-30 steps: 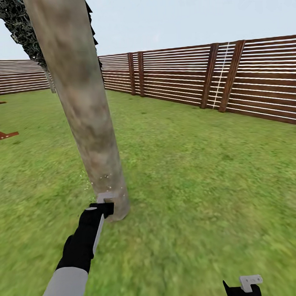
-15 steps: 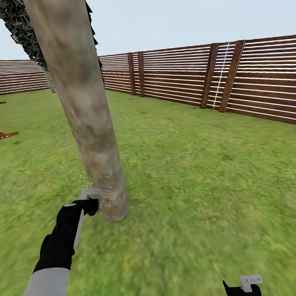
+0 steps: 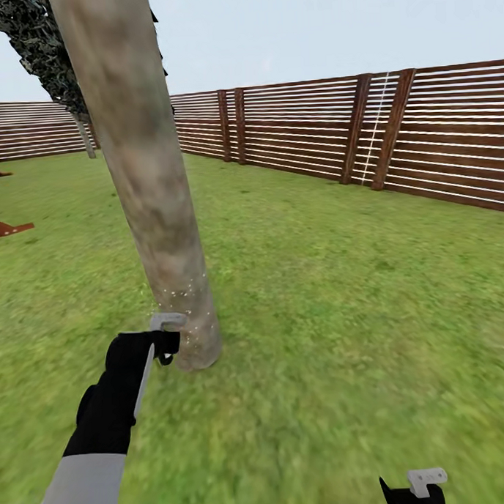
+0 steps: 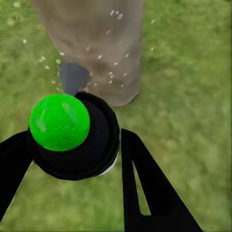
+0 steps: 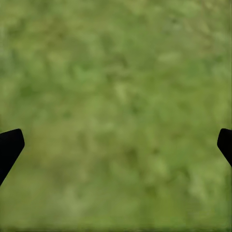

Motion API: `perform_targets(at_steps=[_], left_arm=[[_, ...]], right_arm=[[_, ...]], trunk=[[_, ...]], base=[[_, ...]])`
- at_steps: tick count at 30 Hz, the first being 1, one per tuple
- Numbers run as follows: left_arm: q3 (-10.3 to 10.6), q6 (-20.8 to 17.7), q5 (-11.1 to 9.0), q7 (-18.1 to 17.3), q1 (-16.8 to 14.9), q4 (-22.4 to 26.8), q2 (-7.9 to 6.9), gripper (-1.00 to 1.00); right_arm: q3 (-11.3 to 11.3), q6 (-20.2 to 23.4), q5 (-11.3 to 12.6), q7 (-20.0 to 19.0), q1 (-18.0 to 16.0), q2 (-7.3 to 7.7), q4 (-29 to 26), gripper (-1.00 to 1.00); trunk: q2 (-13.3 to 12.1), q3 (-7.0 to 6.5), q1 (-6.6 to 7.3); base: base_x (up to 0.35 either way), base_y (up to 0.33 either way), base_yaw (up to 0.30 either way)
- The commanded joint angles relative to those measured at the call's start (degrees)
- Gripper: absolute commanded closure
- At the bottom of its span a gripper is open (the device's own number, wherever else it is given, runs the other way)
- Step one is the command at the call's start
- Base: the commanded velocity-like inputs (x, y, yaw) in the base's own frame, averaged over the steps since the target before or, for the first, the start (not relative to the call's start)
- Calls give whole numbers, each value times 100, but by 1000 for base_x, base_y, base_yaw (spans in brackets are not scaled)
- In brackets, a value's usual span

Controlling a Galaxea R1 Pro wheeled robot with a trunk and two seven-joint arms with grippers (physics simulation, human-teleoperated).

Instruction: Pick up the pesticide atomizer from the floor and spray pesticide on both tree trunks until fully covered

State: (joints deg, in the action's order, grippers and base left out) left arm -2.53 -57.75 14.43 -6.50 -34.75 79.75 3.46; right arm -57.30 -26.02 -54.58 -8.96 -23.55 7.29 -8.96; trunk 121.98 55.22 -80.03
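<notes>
Tree trunk (image 3: pixel 151 212) ahead; open grass (image 3: pixel 342 292) rightward

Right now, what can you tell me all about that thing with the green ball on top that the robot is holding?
It is the pesticide atomizer: a round black body with a shiny bright-green ball cap and a grey nozzle that points at the base of the tree trunk. It sits between the black fingers of the left gripper, held above the grass. Tiny white specks of pesticide float between it and the bark.
</notes>
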Motion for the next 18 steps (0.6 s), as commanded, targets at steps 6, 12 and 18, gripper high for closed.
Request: perform_targets(at_steps=[6, 12, 18], left_arm=[[-19, -31, 37, 7, -18, 338, -89, 100], [-210, -42, 10, 1, -15, 523, -132, 100], [72, -78, 71, 9, -261, 605, 426, 100]], right_arm=[[0, 0, 2, 0, 0, 0, -1, -100], [0, 0, 5, 0, 0, 0, 0, -100], [0, 0, 2, 0, 0, 0, 0, -100]], trunk=[[0, 0, 0], [0, 0, 0], [0, 0, 0]], base=[[-1, 0, 0], [0, 0, 0], [0, 0, 0]])
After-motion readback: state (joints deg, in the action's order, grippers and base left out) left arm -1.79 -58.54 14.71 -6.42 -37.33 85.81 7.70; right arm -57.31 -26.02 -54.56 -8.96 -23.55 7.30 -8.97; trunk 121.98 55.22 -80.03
